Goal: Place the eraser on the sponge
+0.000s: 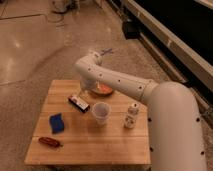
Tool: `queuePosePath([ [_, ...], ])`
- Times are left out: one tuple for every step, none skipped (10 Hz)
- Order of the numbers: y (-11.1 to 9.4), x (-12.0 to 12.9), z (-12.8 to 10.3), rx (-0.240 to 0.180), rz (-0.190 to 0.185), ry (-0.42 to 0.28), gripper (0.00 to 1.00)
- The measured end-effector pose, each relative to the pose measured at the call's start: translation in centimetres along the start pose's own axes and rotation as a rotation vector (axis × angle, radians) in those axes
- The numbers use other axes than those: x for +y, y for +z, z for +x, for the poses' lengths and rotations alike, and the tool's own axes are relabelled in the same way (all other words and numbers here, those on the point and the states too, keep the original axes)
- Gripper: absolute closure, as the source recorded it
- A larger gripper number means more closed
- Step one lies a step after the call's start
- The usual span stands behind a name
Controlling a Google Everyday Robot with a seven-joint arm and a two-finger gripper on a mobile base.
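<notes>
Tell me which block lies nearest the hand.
The black-and-white eraser, right by the hand near the table middle; the blue sponge lies farther off, front left.

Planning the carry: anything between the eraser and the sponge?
Only bare table between eraser and sponge in the camera view; the gripper hangs just behind the eraser.
</notes>
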Motion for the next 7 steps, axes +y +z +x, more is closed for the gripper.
queuePosePath([
  [0.00,0.00,0.00,0.000,0.000,0.000,0.20],
  [0.00,0.00,0.00,0.000,0.000,0.000,0.20],
  [0.00,0.00,0.00,0.000,0.000,0.000,0.20],
  [0.00,0.00,0.00,0.000,0.000,0.000,0.20],
  [0.02,0.00,0.00,0.000,0.000,0.000,0.20],
  [0.05,-0.11,0.03,0.000,0.003,-0.001,0.20],
  [0.39,-0.81,-0.02,-0.006,0.012,-0.016,0.20],
])
